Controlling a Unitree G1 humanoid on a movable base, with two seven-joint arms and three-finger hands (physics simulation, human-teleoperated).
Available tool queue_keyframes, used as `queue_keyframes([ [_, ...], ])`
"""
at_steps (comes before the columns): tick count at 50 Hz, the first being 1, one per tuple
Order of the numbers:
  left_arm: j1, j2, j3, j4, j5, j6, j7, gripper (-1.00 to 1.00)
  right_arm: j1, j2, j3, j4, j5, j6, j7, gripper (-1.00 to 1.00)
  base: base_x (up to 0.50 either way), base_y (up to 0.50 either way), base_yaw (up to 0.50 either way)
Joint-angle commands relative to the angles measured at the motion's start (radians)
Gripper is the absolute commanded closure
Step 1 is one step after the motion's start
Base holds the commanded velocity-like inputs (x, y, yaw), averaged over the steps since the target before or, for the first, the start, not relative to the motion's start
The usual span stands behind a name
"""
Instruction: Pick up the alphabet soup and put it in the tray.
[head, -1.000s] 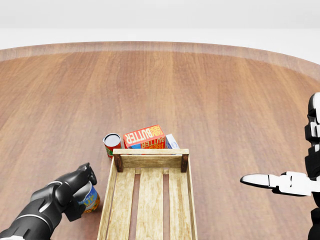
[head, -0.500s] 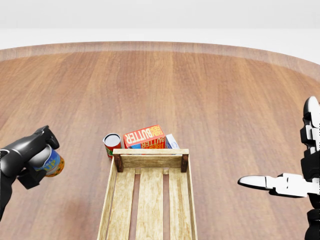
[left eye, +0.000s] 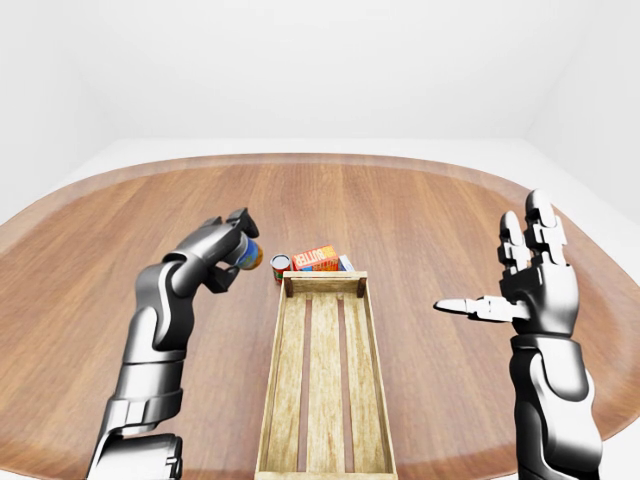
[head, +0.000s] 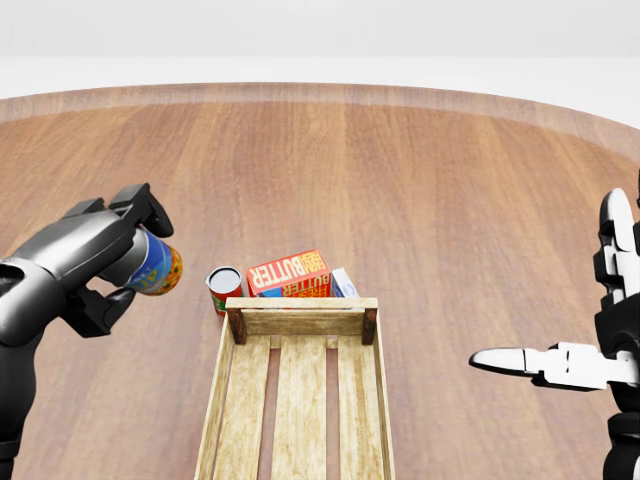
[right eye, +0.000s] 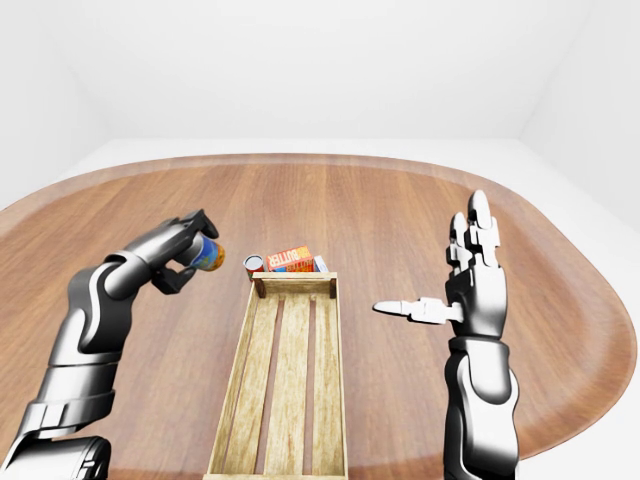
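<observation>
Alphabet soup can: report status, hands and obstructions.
Left hand shut on blue-and-orange alphabet soup can, held above table, left of wooden slatted tray. Right hand open, empty. Tray empty; red-labelled can and butter box beyond its top end.

The scene is bright and evenly lit, with soft light that seems to fall from above. The wooden table (head: 400, 180) shows a mild sheen and no harsh glare. Shadows are faint: a thin dark band lies inside the wooden tray (head: 300, 400) under its far wall. Every picture is sharp, without blur or grain. The two eye views curve the table's edge, a wide-angle stretch.
</observation>
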Motion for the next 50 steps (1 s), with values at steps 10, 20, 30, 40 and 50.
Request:
queue_keyframes([
  [10, 0.155, -0.231, -0.142, -0.184, 0.263, -0.117, 0.0, 1.0, 0.007, 0.005, 0.007, 0.006, -0.002, 0.0, 0.007, -1.0, 0.0, 0.0, 0.0],
  [20, 0.182, -0.299, -0.211, -0.071, 0.356, -0.13, 0.0, 1.0, 0.021, 0.009, -0.003, 0.023, 0.002, 0.0, 0.012, -1.0, 0.0, 0.0, 0.0],
  [30, 0.186, -0.356, -0.265, -0.013, 0.396, -0.126, 0.0, 1.0, 0.029, 0.012, -0.005, 0.009, 0.004, 0.0, 0.012, -1.0, 0.0, 0.0, 0.0],
  [40, 0.211, -0.386, -0.301, 0.003, 0.418, -0.113, 0.0, 1.0, 0.035, 0.015, -0.005, 0.011, 0.003, 0.0, 0.014, -1.0, 0.0, 0.0, 0.0],
  [50, 0.212, -0.404, -0.324, 0.079, 0.44, -0.11, 0.0, 1.0, 0.031, 0.015, -0.001, 0.023, 0.0, 0.0, 0.013, -1.0, 0.0, 0.0, 0.0],
])
